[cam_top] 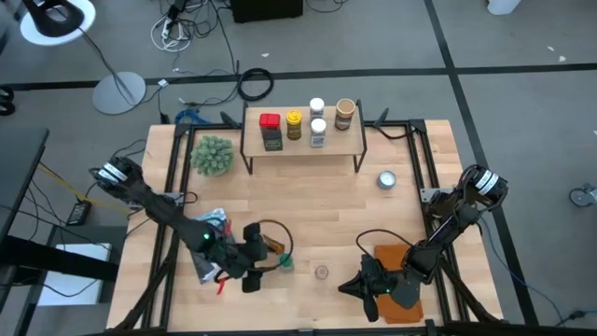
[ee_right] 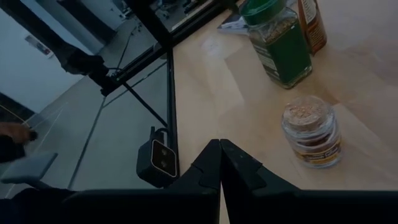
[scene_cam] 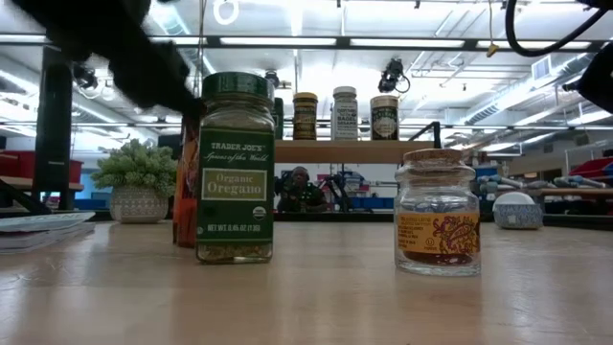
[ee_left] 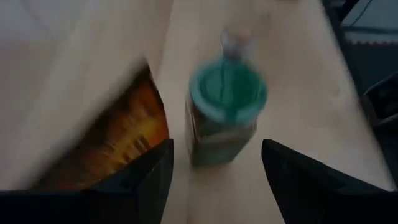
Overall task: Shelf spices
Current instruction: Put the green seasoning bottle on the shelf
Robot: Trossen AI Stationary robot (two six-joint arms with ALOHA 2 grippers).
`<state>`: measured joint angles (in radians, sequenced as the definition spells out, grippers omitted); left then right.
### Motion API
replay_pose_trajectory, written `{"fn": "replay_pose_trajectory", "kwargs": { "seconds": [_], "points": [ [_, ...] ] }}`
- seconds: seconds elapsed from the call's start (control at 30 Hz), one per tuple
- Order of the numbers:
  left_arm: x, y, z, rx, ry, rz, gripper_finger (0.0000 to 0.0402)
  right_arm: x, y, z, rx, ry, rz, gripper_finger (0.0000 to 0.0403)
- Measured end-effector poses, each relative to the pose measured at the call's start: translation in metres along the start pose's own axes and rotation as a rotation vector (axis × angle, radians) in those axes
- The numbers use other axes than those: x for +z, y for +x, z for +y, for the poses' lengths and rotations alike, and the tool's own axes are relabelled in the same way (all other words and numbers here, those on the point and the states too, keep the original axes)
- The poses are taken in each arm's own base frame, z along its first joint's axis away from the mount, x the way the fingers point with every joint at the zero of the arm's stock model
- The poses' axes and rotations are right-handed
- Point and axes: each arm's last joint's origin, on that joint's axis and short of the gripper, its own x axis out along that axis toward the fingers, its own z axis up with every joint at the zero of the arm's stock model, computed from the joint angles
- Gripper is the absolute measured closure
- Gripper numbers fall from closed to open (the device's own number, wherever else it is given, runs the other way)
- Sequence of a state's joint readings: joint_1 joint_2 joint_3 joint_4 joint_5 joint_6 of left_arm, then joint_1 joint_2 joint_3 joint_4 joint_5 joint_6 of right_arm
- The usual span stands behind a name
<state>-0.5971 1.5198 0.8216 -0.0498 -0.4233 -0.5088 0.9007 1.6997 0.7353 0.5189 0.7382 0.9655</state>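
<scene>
two jars wait low in the high view, left of centre: a square glass oregano jar with a green lid point(scene_cam: 235, 168) and, just to its right, a small round cork-topped glass jar of reddish spice point(scene_cam: 438, 212). five more jars already stand on the low wooden shelf with black metal legs point(cam_top: 300, 143) near the top centre of that view.

the left gripper point(ee_left: 214, 171) hangs over the oregano jar with its fingers spread wide, one either side of the lid and not yet touching. an orange-printed packet point(ee_left: 121, 140) lies close beside the jar, at the left of the left wrist view. the right gripper point(ee_right: 221, 165) rests lower right in the high view, over an orange-brown mat point(cam_top: 403, 280), fingers pressed together and empty.

the oregano jar looks light, rigid and smooth, so likely slippery and breakable if dropped. i would close on the flat glass sides just under the lid, square to the faces, keeping clear of the packet.
</scene>
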Motion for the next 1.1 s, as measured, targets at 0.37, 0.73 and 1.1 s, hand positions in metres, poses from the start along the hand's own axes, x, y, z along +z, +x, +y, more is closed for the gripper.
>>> {"fn": "replay_pose_trajectory", "kwargs": {
  "seconds": [0.37, 0.73, 1.1],
  "points": [
    [0.066, -0.023, 0.005, -0.018, -0.237, 0.153, 0.0154, 0.0, 0.001, -0.001, -0.003, -0.056, 0.008, 0.0396],
    [0.103, 0.001, -0.017, 0.007, -0.238, 0.365, 0.0173, 0.001, 0.002, -0.002, 0.002, -0.057, 0.023, 0.0396],
    [0.093, 0.036, -0.014, 0.126, -0.172, 0.543, 0.0178, 0.0, 0.002, -0.002, 0.02, -0.053, 0.048, 0.0396]
  ]
}}
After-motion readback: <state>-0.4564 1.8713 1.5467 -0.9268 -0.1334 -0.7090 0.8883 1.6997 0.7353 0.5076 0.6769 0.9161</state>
